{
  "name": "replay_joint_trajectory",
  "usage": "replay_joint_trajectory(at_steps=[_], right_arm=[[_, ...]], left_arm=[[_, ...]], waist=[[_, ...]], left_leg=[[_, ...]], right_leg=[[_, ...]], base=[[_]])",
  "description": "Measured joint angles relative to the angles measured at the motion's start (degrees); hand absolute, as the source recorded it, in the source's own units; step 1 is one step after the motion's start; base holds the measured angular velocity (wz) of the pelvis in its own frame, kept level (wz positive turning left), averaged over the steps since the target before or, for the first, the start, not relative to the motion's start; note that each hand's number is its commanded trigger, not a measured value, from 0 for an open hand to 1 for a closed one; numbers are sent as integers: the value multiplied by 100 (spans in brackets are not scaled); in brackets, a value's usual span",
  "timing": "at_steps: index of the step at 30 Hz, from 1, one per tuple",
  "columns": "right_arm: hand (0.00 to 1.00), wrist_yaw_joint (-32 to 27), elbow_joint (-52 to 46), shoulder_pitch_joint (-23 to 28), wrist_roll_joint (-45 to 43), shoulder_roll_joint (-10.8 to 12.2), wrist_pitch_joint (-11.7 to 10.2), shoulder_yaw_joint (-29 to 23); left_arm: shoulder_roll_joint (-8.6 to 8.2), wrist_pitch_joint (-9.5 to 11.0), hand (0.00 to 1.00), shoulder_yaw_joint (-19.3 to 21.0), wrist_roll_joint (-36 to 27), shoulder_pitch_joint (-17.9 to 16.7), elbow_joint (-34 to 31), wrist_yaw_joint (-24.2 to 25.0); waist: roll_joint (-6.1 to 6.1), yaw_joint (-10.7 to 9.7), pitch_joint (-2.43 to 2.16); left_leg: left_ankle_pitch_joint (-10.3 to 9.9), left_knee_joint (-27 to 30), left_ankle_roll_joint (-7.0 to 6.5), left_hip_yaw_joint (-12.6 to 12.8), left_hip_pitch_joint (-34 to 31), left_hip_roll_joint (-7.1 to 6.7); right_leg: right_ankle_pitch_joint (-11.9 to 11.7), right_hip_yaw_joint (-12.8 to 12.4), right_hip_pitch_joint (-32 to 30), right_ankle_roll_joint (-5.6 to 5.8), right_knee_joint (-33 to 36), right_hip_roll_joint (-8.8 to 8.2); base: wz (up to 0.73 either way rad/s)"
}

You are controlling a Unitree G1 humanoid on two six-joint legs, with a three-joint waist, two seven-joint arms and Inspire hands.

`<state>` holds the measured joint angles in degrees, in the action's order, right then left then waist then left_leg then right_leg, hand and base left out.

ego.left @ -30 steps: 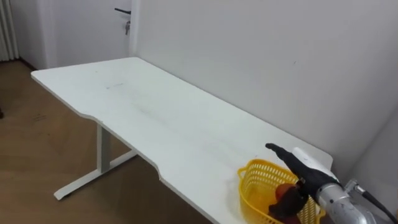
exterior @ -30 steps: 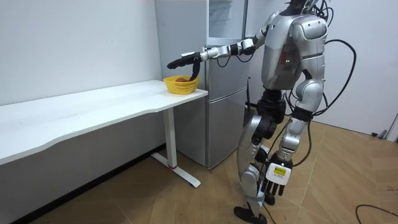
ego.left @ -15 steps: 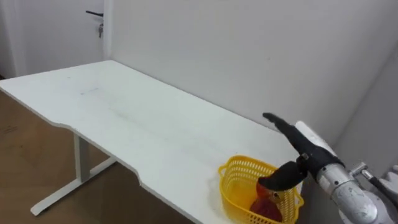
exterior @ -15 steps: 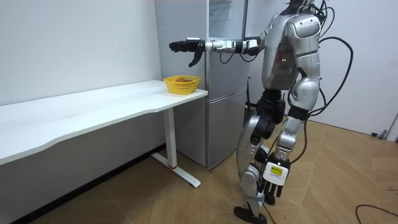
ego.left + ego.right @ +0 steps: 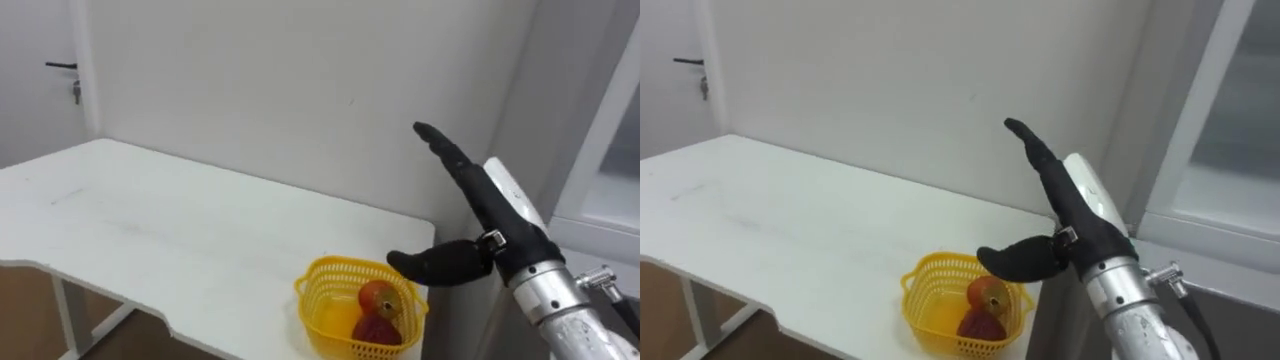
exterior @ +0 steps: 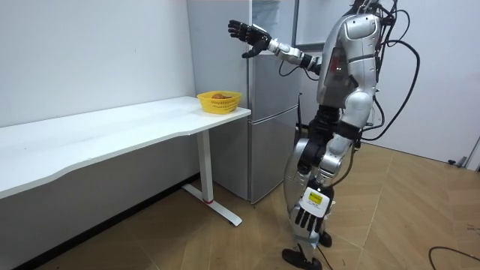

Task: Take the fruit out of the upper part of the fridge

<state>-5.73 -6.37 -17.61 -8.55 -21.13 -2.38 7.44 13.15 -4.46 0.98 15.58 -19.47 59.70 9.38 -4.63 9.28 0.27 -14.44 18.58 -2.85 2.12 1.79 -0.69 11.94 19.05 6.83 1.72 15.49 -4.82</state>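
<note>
Yellow mesh basket (image 5: 312,290), standing at the end of the white table (image 5: 150,230) nearest the fridge.

Contents, per eye views: one red-and-yellow apple (image 5: 378,297), one darker red fruit (image 5: 374,331) in front of it, the two touching. Neither held by a hand.

Right hand (image 5: 490,225): lifted high above and just to the right of the basket, fingers (image 5: 445,150) straight and pointing up toward the wall, thumb (image 5: 430,265) stuck out sideways over the basket's far rim without touching it. Released, grasping nothing.

Room view, additional items:
- Grey three-section fridge (image 6: 270,135), upright, directly beside the table end.
- Robot standing in front of the fridge, right arm stretched out at the level of the upper section, hand clear of the basket below.
- Left hand (image 6: 303,219), hanging low beside the leg, fingers loose, holding nothing.
- Table leg and foot (image 6: 210,196) below the basket end.

Eye views, additional item: dark door handle (image 5: 62,67), far left on the back wall.
</note>
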Motion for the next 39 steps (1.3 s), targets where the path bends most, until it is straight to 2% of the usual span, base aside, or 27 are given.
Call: replay_joint_trajectory(at_steps=[3, 5, 7, 9, 11, 13, 14, 17, 21, 25, 29, 31, 34, 35, 39], right_arm=[[0, -129, -591, 300, 12, 95, -194, -249], [0, -184, -964, 557, 0, 220, -359, -360], [0, -276, -1199, 956, 2, 347, -502, -415], [0, -298, -1386, 1375, 28, 414, -531, -420], [0, -304, -1464, 1674, 61, 453, -528, -430], [0, -366, -1507, 1777, 28, 507, -539, -435], [0, -469, -1545, 1904, -11, 549, -590, -449], [0, -621, -1632, 2172, -45, 620, -710, -489], [0, -676, -1720, 2359, 38, 716, -903, -622], [0, -798, -1778, 2617, 122, 801, -1091, -707], [0, -873, -1768, 3088, 119, 917, -1098, -709], [0, -874, -1732, 3274, 137, 918, -1098, -710], [0, -852, -1689, 3371, 218, 946, -1147, -776], [0, -848, -1678, 3450, 227, 989, -1146, -880], [0, -851, -1597, 3651, 349, 1009, -1141, -937]], left_arm=[[-86, 98, 0, -3, -27, -43, 21, -26], [-102, 105, 0, -1, -27, -13, 73, -31], [-122, 115, 0, -3, -28, 2, 121, -61], [-154, 160, 0, 0, -25, 51, 205, -111], [-181, 214, 0, -7, -30, 104, 304, -164], [-204, 253, 0, -10, -29, 96, 358, -174], [-209, 287, 0, -17, -31, 94, 399, -177], [-232, 342, 0, -30, -25, 98, 447, -175], [-313, 425, 0, -60, -26, 99, 468, -160], [-334, 486, 0, -193, -30, 118, 469, -162], [-345, 486, 0, -198, -29, 129, 492, -168], [-345, 485, 0, -201, -34, 174, 574, -177], [-344, 485, 0, -247, -32, 256, 597, -215], [-344, 485, 0, -251, -30, 311, 593, -222], [-342, 486, 0, -402, -30, 324, 579, -250]], waist=[[30, -96, -1], [52, -275, -10], [97, -275, -36], [165, -317, -41], [251, -454, -54], [307, -504, -67], [350, -598, -68], [407, -757, -53], [480, -856, -54], [548, -947, -84], [567, -1124, -89], [593, -1157, -72], [597, -1264, -69], [636, -1292, -50], [655, -1399, -62]], left_leg=[[-5, -39, -9, 108, -6, 8], [-6, -72, -10, 116, -8, 6], [-5, -144, -10, 212, 43, 19], [-5, -197, -11, 259, 83, 14], [-4, -246, -12, 358, 90, 24], [-4, -304, -11, 477, 138, 46], [-6, -332, -7, 541, 173, 72], [-6, -397, 13, 598, 208, 99], [-13, -483, 33, 723, 259, 131], [-27, -513, 56, 867, 274, 168], [-28, -541, 64, 977, 318, 185], [-23, -634, 74, 1073, 395, 194], [-23, -707, 76, 1197, 389, 206], [-23, -719, 76, 1227, 386, 209], [-35, -734, 96, 1369, 381, 228]], right_leg=[[-2, -94, -71, -2, 11, -3], [-4, -117, -105, -4, 8, -2], [-3, -209, -118, -4, 9, 8], [-3, -311, -127, -3, 6, 14], [-3, -422, -194, -3, 6, 27], [-17, -531, -202, -9, -41, 61], [-38, -584, -185, -13, -91, 90], [-46, -659, -194, -23, -126, 122], [-57, -783, -216, -41, -165, 171], [-58, -894, -285, -43, -155, 208], [-60, -969, -296, -46, -184, 236], [-62, -1061, -297, -50, -182, 255], [-70, -1141, -395, -63, -171, 265], [-74, -1182, -421, -66, -171, 273], [-79, -1313, -566, -74, -146, 308]], base=[[-18], [-6], [-20], [-21], [-23], [-34], [-28], [-14], [-19], [-15], [-11], [-24], [-23], [-19], [-24]])
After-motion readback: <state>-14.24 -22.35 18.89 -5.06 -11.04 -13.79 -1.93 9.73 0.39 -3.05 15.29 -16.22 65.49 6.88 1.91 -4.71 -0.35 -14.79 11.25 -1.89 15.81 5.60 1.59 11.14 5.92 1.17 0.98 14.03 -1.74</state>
